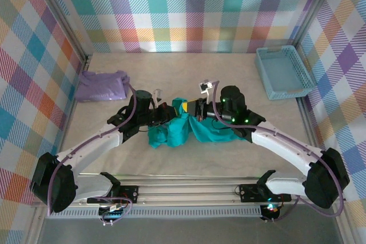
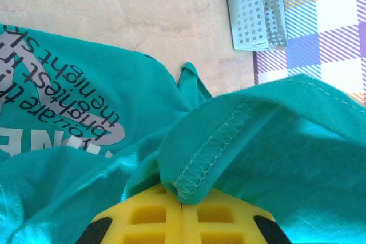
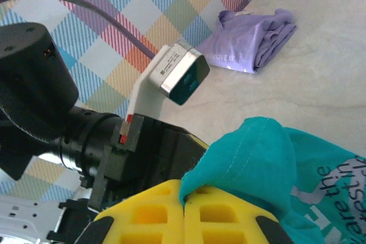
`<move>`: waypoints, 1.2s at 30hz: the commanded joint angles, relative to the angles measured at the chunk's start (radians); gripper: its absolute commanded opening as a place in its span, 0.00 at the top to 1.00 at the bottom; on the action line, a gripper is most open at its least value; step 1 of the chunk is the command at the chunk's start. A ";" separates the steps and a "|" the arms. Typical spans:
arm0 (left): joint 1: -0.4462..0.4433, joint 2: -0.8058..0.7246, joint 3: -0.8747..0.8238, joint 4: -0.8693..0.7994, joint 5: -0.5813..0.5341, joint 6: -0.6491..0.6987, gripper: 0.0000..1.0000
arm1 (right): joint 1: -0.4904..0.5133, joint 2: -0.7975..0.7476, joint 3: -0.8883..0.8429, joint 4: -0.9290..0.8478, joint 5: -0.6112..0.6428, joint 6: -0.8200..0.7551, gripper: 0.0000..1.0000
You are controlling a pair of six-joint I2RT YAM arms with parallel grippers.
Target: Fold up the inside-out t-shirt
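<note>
Pastel plaid walls [image 1: 189,10] ring our pale beige tabletop [image 1: 189,72]. The soft teal-green short-sleeved cotton t-shirt [image 1: 209,131] lies bunched around the tabletop's middle. Our left jaws are clamped on its stitched hem; our right jaws pinch another fold. A folded lavender garment [image 1: 102,86] sits far left, a light-blue perforated plastic basket [image 1: 283,72] far right.

We see the pale table [image 1: 189,70] carrying a teal t-shirt [image 1: 213,131] bunched under the left hand [image 2: 182,201] and right hand [image 3: 184,201], a lavender garment [image 1: 102,86] left of them, and a blue basket [image 1: 283,72] well to their right.
</note>
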 commanded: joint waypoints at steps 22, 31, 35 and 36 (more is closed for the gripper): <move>0.024 -0.305 0.002 -0.165 0.044 0.296 1.00 | 0.017 -0.111 -0.051 -0.122 0.336 -0.213 1.00; 0.021 -0.260 -0.035 -0.319 0.050 0.353 0.98 | 0.018 -0.068 -0.029 -0.047 0.177 -0.184 1.00; 0.020 -0.270 -0.044 -0.337 0.040 0.355 0.89 | 0.018 -0.048 -0.022 -0.082 0.212 -0.168 1.00; 0.019 -0.288 -0.049 -0.349 0.010 0.359 0.86 | 0.020 -0.046 -0.013 -0.108 0.228 -0.166 1.00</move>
